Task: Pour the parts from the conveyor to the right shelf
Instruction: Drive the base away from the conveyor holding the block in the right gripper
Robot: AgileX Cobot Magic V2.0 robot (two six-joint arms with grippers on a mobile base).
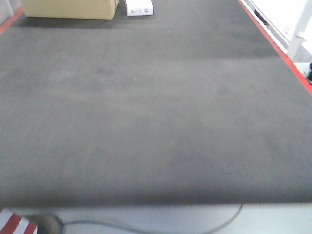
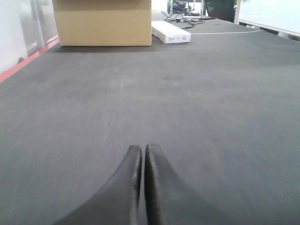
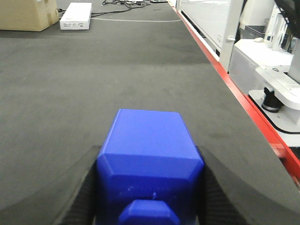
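The blue block [image 3: 150, 154], glossy, with bevelled edges and a small stud facing the camera, fills the lower centre of the right wrist view, clamped between the black fingers [image 3: 84, 187] of the right gripper [image 3: 150, 161]. The conveyor [image 1: 146, 122], a dark-grey fabric belt, spans the front view, with red rails at upper left and right.

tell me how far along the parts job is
Done: the small bright-blue plastic block is clamped in the right gripper. In hand: it is over the dark-grey fabric conveyor belt; the left gripper is shut, empty. Left: tipping it out at the shelf, which no view shows.
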